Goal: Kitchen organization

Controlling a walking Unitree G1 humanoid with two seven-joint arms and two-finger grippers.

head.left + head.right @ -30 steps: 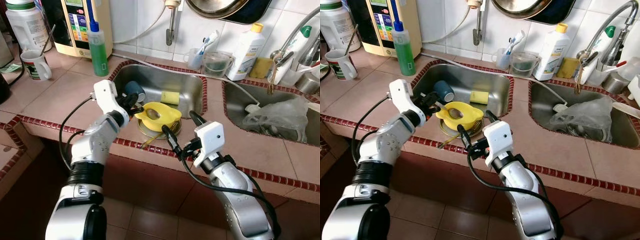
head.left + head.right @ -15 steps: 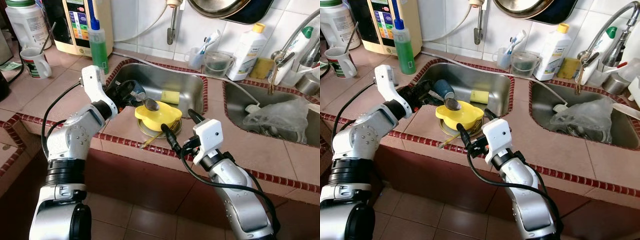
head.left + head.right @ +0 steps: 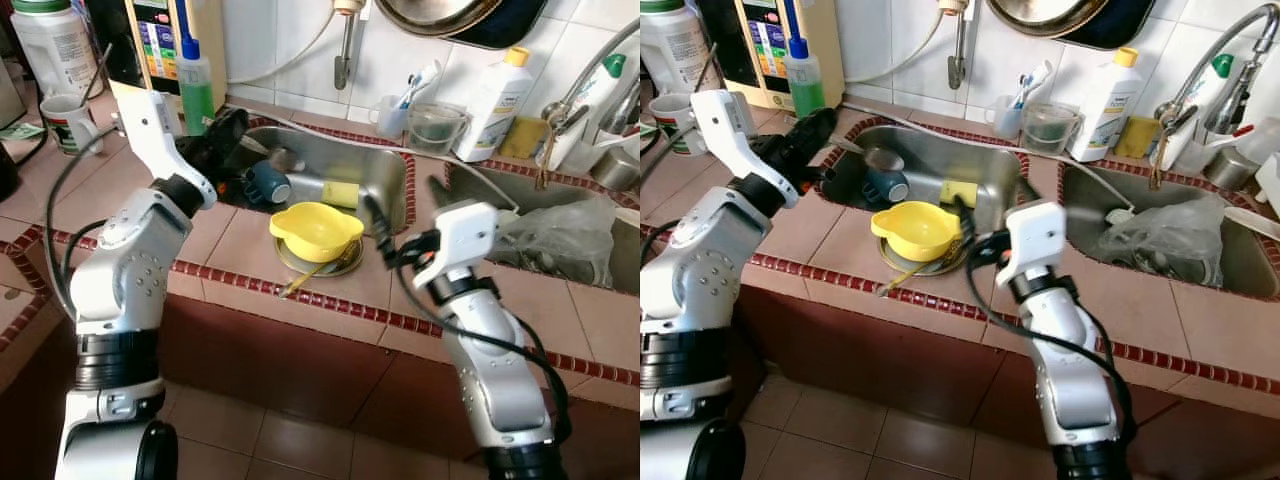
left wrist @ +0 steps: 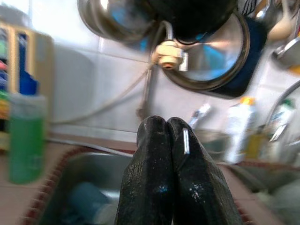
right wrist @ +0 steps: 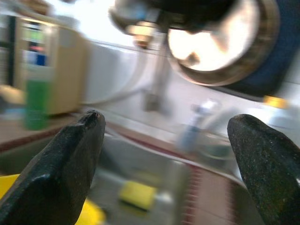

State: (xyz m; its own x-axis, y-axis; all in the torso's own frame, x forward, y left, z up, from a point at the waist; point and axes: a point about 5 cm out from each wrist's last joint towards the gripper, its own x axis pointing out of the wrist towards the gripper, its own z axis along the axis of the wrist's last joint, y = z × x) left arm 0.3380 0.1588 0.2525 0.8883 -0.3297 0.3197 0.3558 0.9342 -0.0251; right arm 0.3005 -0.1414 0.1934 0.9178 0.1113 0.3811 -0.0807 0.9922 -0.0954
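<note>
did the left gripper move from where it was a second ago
Yes. The left gripper has lifted away from the yellow bowl and swung back toward the green bottle, above the sink's left rim.

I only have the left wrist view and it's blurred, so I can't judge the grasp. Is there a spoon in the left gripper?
Observer: Yes. The left gripper is shut on the spoon, whose bowl hangs over the left sink.
Operator: What lies below it?
Observer: A blue mug on its side in the sink, with a yellow sponge farther right.
Operator: Where is the other arm?
Observer: The right gripper is open, just right of the yellow bowl on the counter.
</note>
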